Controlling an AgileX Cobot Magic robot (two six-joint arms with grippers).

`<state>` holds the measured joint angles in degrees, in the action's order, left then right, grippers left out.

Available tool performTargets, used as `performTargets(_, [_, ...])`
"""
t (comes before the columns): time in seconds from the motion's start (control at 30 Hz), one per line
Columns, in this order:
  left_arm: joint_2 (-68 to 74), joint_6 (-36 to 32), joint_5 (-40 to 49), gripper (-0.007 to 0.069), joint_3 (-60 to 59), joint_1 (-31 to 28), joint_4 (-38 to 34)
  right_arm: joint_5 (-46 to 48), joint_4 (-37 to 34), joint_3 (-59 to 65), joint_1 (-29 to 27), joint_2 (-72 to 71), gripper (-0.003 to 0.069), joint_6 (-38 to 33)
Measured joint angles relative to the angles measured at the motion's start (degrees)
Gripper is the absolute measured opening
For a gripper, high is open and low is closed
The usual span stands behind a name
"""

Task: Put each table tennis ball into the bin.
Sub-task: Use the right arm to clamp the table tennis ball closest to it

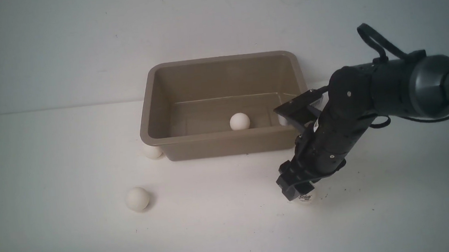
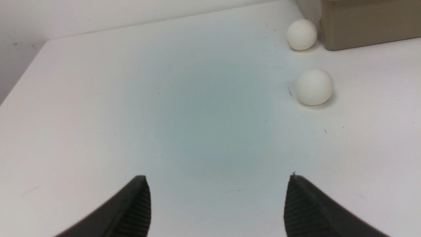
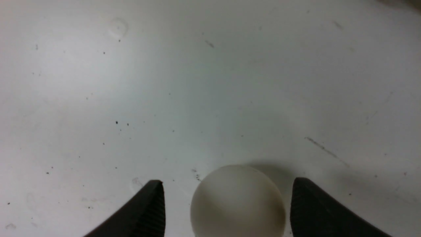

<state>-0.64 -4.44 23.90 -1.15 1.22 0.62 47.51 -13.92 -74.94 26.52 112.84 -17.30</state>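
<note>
The taupe bin [image 1: 156,140] stands at the back middle of the table with two white table tennis balls [image 1: 239,121] on its floor. A third ball [image 1: 153,151] [image 2: 301,34] rests against the bin's front left corner [image 2: 361,33]. A fourth ball [image 1: 137,199] [image 2: 314,87] lies in front of it on the open table. My right gripper [image 1: 300,193] [image 3: 227,210] is lowered to the table in front of the bin's right end. It stands open around a fifth ball [image 1: 305,197] [image 3: 237,202] with a printed logo, with a gap on both sides. My left gripper [image 2: 217,207] is open and empty.
A white wall rises right behind the bin. The right arm [image 1: 388,91] reaches in from the right and covers the bin's front right corner. The table's left edge [image 2: 23,79] shows in the left wrist view.
</note>
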Motion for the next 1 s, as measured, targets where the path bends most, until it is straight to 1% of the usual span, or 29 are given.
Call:
performTargets(0.2, [0.00,0.00,0.00,0.0492,0.00,0.00,0.00,0.45,0.74,-0.02,0.00,0.18,0.0454,0.80])
performTargets(0.53, [0.00,0.00,0.00,0.0492,0.00,0.00,0.00,1.36,2.19,-0.06,0.00,0.18,0.0362,0.85])
performTargets(1.0, [0.00,0.00,0.00,0.0492,0.00,0.00,0.00,2.68,2.19,-0.69,0.00,0.77,0.0349,0.33])
